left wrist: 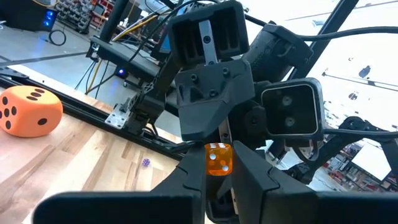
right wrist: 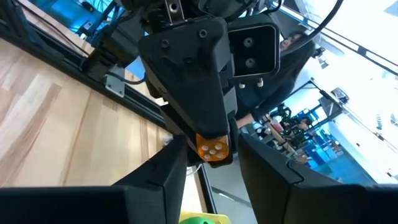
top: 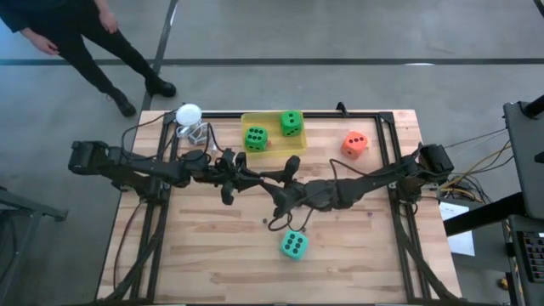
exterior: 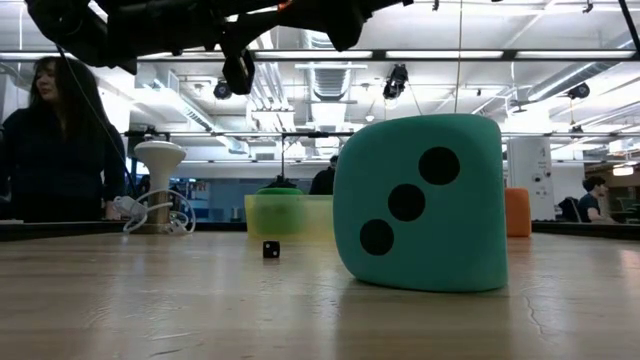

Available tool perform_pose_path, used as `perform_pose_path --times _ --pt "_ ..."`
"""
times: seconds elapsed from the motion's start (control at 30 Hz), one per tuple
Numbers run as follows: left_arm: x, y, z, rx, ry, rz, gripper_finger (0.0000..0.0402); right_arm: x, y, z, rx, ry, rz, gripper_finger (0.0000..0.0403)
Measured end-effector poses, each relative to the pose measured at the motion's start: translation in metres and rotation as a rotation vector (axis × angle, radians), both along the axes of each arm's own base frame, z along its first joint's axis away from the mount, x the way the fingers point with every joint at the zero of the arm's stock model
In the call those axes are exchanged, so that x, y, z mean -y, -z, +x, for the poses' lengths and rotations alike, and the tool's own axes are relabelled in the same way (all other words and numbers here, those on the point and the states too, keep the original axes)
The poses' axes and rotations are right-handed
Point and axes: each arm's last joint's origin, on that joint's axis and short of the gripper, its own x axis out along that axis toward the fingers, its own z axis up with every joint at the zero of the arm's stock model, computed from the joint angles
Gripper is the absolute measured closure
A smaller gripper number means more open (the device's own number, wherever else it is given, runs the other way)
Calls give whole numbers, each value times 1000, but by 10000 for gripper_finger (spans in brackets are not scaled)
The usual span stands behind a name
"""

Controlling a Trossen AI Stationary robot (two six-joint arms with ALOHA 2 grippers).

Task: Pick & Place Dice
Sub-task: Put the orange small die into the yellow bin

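Note:
High over the table's middle my two grippers meet tip to tip. My left gripper (left wrist: 219, 177) is shut on a small clear orange die (left wrist: 218, 159). My right gripper (right wrist: 212, 165) faces it, open, one finger on either side of that die (right wrist: 212, 148) with narrow gaps showing. Two green dice (top: 256, 138) (top: 291, 123) lie in a yellow tray (top: 276, 151). On the table rest a large orange die (top: 354, 143) at the far right and a teal die (top: 293, 245) toward the near edge. My left gripper pinches the small orange die by two opposite faces (left wrist: 208, 163) between its two fingers, at their free ends. The fingers come level from the table's left. The die is lifted clear, high above the wood.
A white ball (top: 189, 113) sits on a stand at the far left, beside the tray. A tiny black die (exterior: 271, 249) and a tiny purple one (left wrist: 145, 163) lie on the boards. A person (top: 85, 38) stands beyond the far edge. Bare wood lies near left and near right.

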Motion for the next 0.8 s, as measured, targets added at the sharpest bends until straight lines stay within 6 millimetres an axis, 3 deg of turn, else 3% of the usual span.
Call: perform_pose_path --times 0.2,0.47,0.67,0.8 --pt "0 0 0 1 0 3 356 0 -2 0 19 -2 5 290" --pt "0 0 0 -2 4 -5 356 -1 -1 0 6 -12 -14 356" --pt "0 0 0 -3 3 -5 355 -1 -1 0 5 -12 -9 358" --pt "0 1 0 -8 -1 6 296 0 1 0 1 -10 18 358"
